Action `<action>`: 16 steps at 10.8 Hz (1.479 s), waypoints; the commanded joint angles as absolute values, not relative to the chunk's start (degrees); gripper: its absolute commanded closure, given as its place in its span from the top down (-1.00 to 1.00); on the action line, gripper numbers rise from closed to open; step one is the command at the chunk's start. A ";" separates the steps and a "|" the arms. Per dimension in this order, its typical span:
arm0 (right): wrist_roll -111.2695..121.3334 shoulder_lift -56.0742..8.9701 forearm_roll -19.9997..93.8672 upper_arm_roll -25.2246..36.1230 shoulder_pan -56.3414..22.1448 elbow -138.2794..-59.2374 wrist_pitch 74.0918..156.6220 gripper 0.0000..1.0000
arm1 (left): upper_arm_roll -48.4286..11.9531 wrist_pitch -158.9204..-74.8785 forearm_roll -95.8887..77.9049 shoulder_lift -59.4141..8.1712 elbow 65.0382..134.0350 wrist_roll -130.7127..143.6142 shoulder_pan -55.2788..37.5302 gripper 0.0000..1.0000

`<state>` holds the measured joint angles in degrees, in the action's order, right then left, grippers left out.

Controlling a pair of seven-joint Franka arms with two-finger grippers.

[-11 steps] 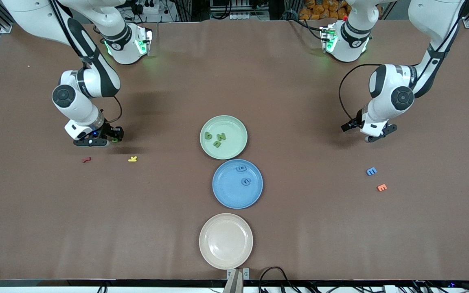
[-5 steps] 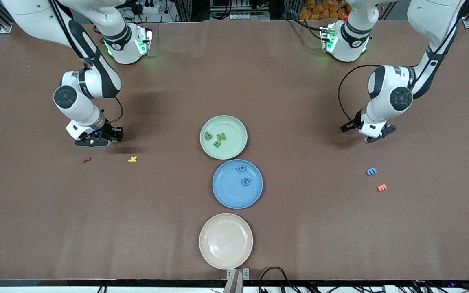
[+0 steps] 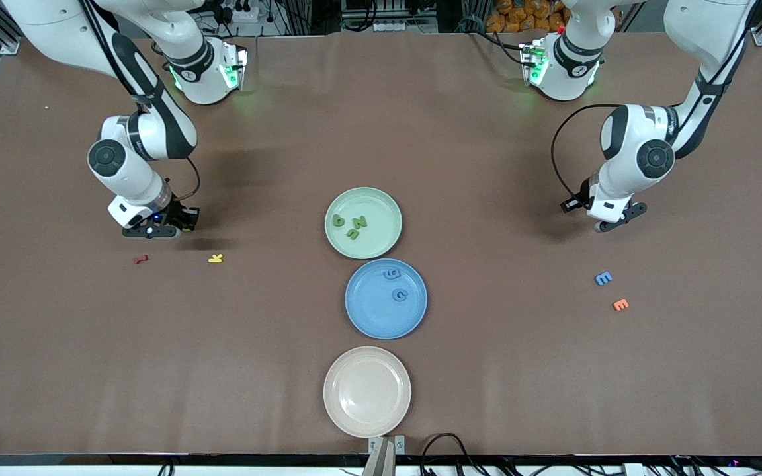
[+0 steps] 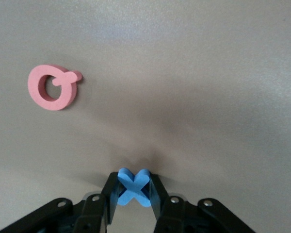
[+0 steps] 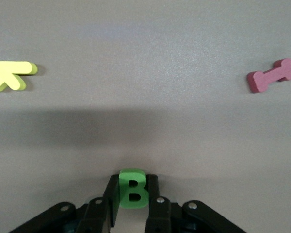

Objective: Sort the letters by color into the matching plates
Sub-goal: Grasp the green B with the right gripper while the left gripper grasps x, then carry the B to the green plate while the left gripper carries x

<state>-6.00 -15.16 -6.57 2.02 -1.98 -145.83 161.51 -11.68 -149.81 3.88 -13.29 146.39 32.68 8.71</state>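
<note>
Left gripper (image 4: 131,206) pinching a blue X (image 4: 132,187), right gripper (image 5: 132,206) pinching a green B (image 5: 133,189), both low at opposite table ends, well apart from the central plates (image 3: 363,223); the shallow edge pinches risk foam slipping during lift.

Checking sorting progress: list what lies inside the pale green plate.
Inside the pale green plate: three dark green letters, clustered toward the right arm's end. Nothing covers the plate; its remaining surface shows bare.

Broad bare bench (image 3: 487,165) lies between each end effector and the central plates, with only a yellow letter (image 3: 215,258) and a red letter (image 3: 141,260) near the right end effector (image 3: 156,230).
</note>
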 commanded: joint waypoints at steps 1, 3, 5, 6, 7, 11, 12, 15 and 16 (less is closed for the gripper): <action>-4.66 -14.85 -5.19 1.50 -1.67 -146.16 162.16 -0.92 | -11.51 -150.03 2.99 -12.92 143.98 33.13 7.74 -1.00; -5.01 -14.50 -5.19 1.32 -2.02 -145.38 161.72 -0.99 | -11.60 -146.80 2.99 -12.92 139.51 33.22 7.21 -1.00; -6.84 -14.15 -5.10 -0.34 -2.11 -143.89 160.24 -1.00 | -11.69 -143.01 2.90 -13.01 134.67 33.22 6.94 -1.00; -8.94 -13.89 -5.10 -1.83 -2.11 -142.48 158.14 -1.00 | -11.78 -142.39 2.90 -13.27 132.91 33.31 6.94 -1.00; -11.05 -13.71 -5.10 -2.89 -2.28 -141.08 156.20 -1.00 | -11.86 -142.30 2.90 -13.79 130.63 33.57 6.77 -1.00; -22.03 -13.71 -5.01 -6.58 -4.92 -135.71 149.86 -1.00 | -11.87 -141.34 2.81 -20.20 121.40 42.87 1.60 -1.00; -25.80 -13.71 -5.01 -7.90 -5.88 -134.83 149.24 -1.00 | -11.87 -140.81 2.81 -21.78 118.94 45.33 0.19 -1.00; -38.27 -14.15 -5.01 -9.66 -10.97 -131.15 146.44 -1.00 | -11.78 -137.64 2.81 -25.74 111.55 50.61 -2.98 -1.00; -42.15 -14.41 -5.01 -10.80 -12.20 -129.83 145.99 -1.00 | -11.78 -137.29 2.81 -26.62 109.97 52.02 -3.77 -1.00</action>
